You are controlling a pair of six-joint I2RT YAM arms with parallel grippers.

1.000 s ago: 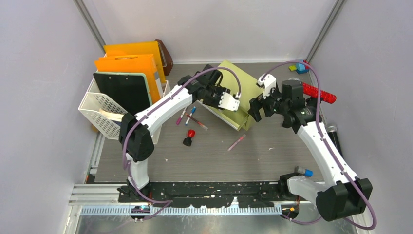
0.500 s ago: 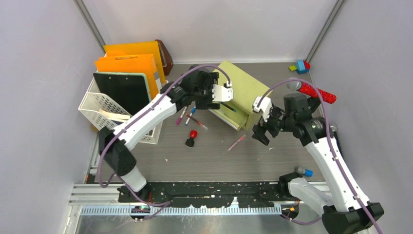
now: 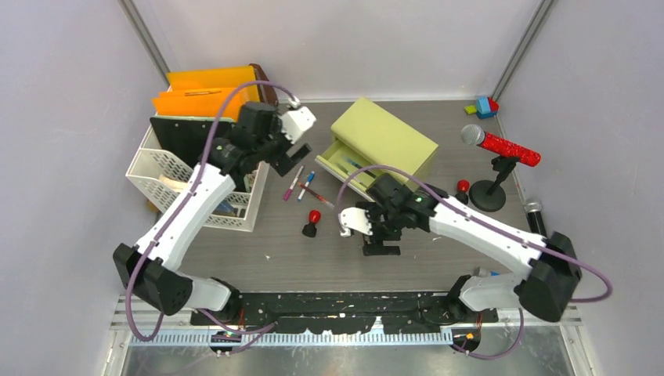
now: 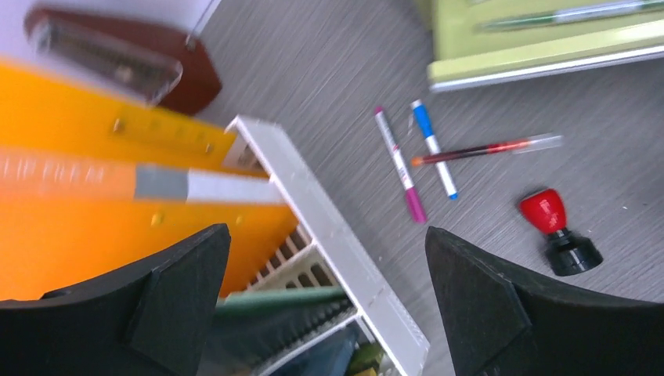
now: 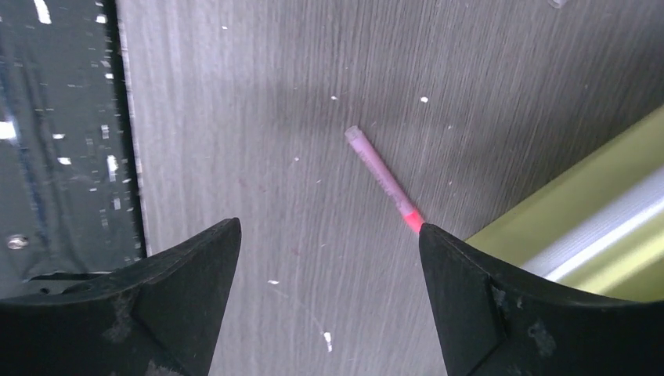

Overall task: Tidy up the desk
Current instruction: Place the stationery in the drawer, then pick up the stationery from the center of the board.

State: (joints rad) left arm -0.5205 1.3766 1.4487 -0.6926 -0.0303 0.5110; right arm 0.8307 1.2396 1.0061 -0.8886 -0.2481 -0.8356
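Seen from overhead, the desk is a dark wood-grain tabletop that fills the floor of the scene under both arms. A yellow-green cabinet sits on it at the far middle with its drawer pulled open. That view hides what lies beneath the right gripper. Only the right wrist camera shows it: the jaws stand wide apart with nothing held, and a pink pen lies flat on the wood in the gap ahead of them. Its red end is just beside the picture's right-hand jaw, the black rail is beyond the other jaw, and a corner of the cabinet is past the right-hand one. The left gripper is also spread wide and empty. Its own camera shows the white basket rim running between the jaws and orange folders behind the picture's left-hand jaw. Ahead, toward the right-hand jaw, lie a purple-tipped marker, a blue marker, a clear red pen and a red stamp. Only the overhead view takes in the red microphone on its stand, far off to the right.
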